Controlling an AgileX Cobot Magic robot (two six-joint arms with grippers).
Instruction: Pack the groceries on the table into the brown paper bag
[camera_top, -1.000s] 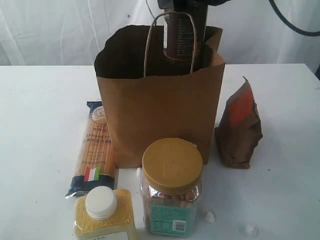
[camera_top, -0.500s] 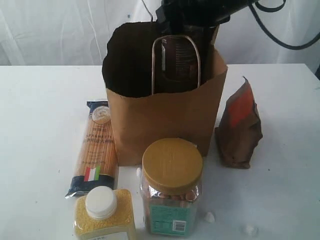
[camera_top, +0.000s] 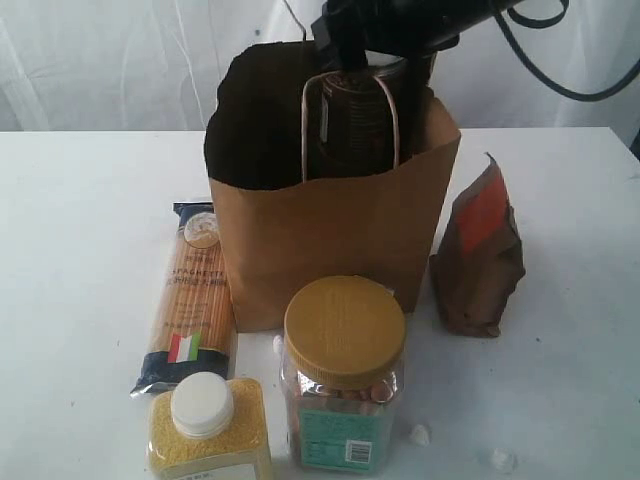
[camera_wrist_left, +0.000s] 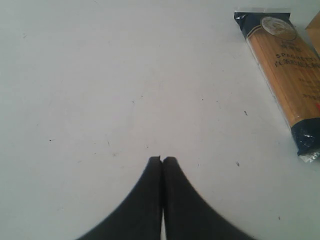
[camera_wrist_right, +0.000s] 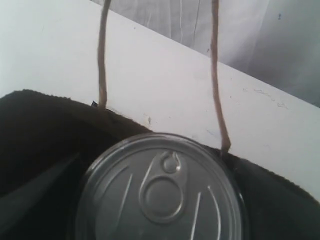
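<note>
Your right gripper (camera_top: 372, 62) hangs over the mouth of the brown paper bag (camera_top: 330, 240), its jaws spread wide around the dark tin can (camera_top: 350, 125). The can sits upright in the top of the bag, long axis vertical, pull-tab lid facing up. Your left gripper (camera_wrist_left: 162, 160) is pinched closed and holds nothing, over the table (camera_wrist_left: 75, 75). Left of the bag, the spaghetti packet (camera_top: 190, 290) lies flat, its length running near to far, flag end nearest.
</note>
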